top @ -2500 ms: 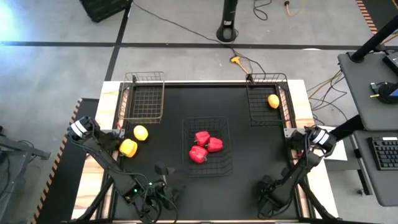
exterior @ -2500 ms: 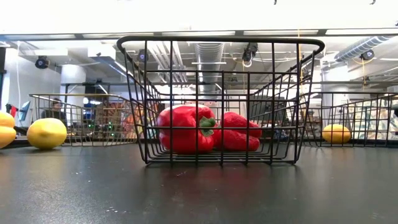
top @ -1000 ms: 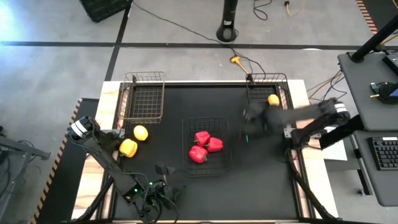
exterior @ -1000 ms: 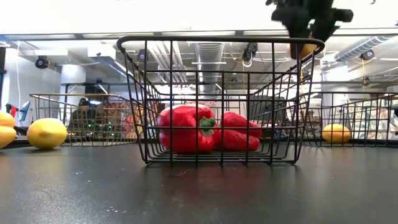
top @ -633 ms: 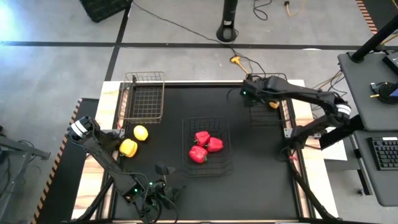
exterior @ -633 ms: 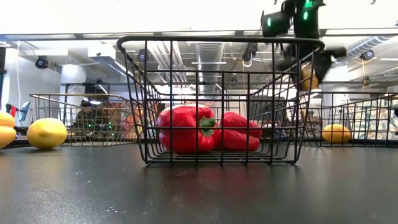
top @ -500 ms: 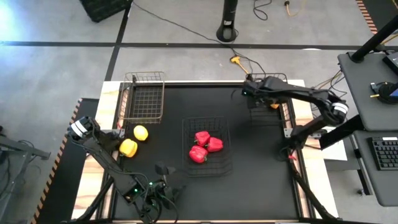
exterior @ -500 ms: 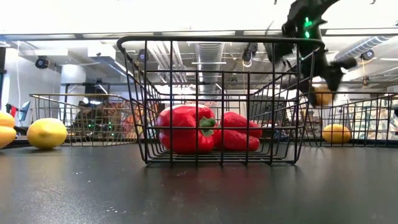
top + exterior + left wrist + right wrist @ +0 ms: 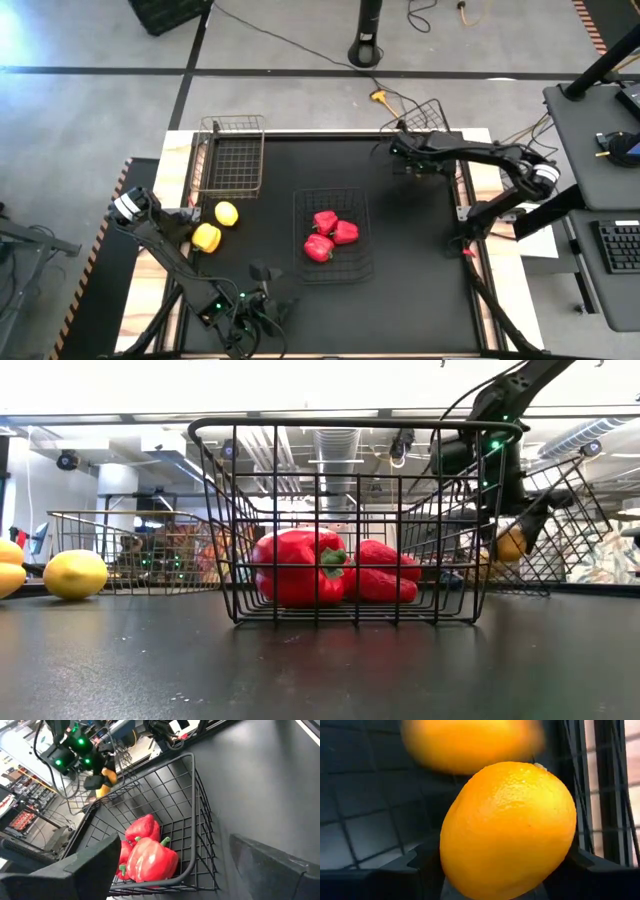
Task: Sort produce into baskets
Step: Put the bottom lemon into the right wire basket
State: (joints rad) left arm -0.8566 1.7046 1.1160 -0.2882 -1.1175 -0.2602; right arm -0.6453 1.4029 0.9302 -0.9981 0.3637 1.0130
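My right gripper (image 9: 414,162) reaches into the far right dark basket (image 9: 430,113) and is shut on an orange fruit (image 9: 510,544). That basket stands tilted (image 9: 570,525), leaning over the table's far edge. A second orange fruit (image 9: 470,742) lies on its mesh behind the held one. Three red peppers (image 9: 328,236) lie in the middle dark basket (image 9: 362,262). A yellow fruit (image 9: 227,213) and a yellow pepper (image 9: 206,237) rest on the table at the left, next to my open left gripper (image 9: 185,885). The copper basket (image 9: 230,155) stands at the far left. My right gripper pinches the orange fruit (image 9: 507,830) by its two sides (image 9: 451,857) between its two fingers (image 9: 415,867). The fingers slant down from the table's right side. The fruit hangs clear of the table, inside the tilted basket. Whether the gripper also touches the basket's wire, I cannot tell.
Bare black table lies between the baskets and toward the near edge (image 9: 330,310). Cables (image 9: 385,98) and a stand's foot (image 9: 367,50) sit on the floor beyond the far edge. A desk with a keyboard (image 9: 620,245) stands to the right.
My right gripper has swung with the orange fruit from above the table's right part toward the far right basket, going down and rolling its wrist. The far right basket has tipped up and shifted toward the table's far edge.
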